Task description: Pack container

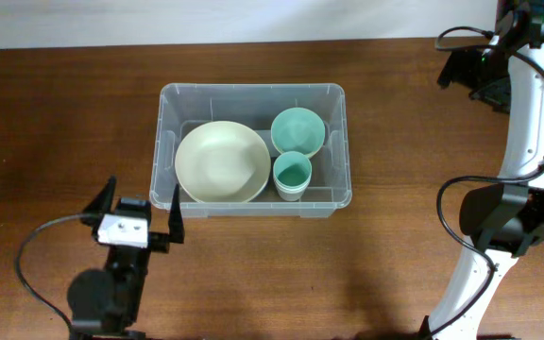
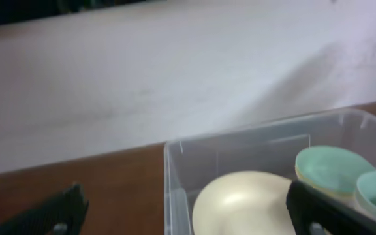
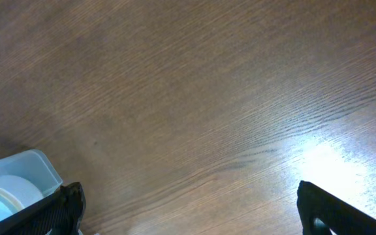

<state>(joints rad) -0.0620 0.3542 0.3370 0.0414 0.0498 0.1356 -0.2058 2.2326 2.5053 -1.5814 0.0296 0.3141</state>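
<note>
**Dark wood bench, one bin on it**

The bench [image 1: 64, 123] is dark brown with a clear wood grain, and the right wrist view catches a bright glare patch on it. Sitting straight on the wood is the clear container [image 1: 253, 91]. It's about mid-width and a bit toward the far edge, long sides running parallel to that edge.

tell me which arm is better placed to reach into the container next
Left, probably. The left gripper is open beside the container, at its near left corner, with the cream bowl just beyond it. The right gripper, also open, is off to the far right over the table.
</note>
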